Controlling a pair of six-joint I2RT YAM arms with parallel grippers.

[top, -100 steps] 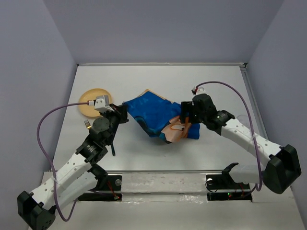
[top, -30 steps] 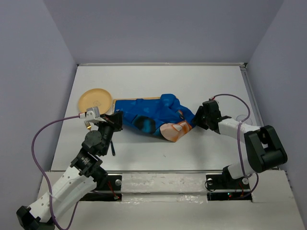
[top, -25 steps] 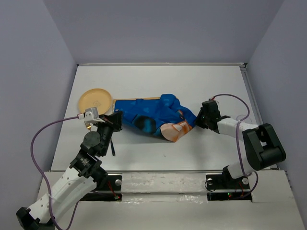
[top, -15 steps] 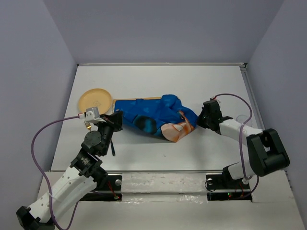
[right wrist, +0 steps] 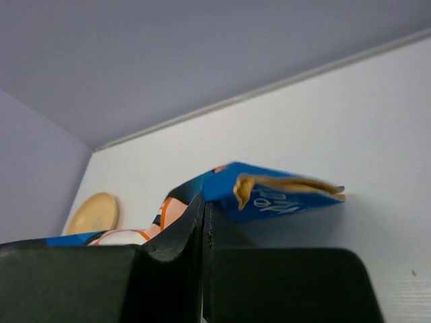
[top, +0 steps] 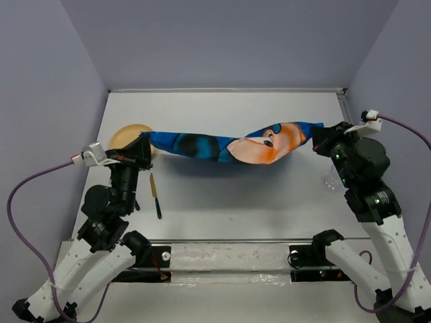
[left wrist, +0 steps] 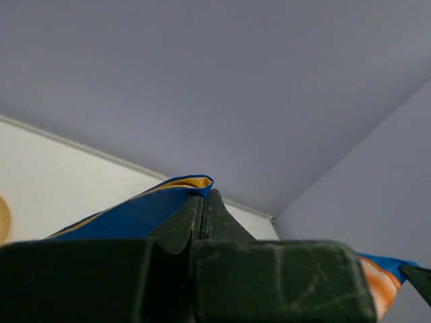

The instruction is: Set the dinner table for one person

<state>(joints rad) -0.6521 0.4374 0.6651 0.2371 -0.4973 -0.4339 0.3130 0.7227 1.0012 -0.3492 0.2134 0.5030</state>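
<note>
Lifted off the dinner table (top: 236,208) since 1 second ago, the blue placemat (top: 222,145) is now held stretched in the air above it by 2 pincers, the left gripper (top: 143,140) clamped on 1 end and the right gripper (top: 318,134) on the other. A slip could be caused by such thin pinches, and the knife (top: 155,195) or clear cup (top: 333,178) could be swept by sagging cloth. The plate (top: 128,134) is half hidden, and the cloth's twist cannot be fully read.

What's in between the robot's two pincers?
The blue cartoon placemat spans the gap. One end is pinched in the left pincer and the other in the right pincer, and it sags above the dinner table. The top view shows it.
</note>
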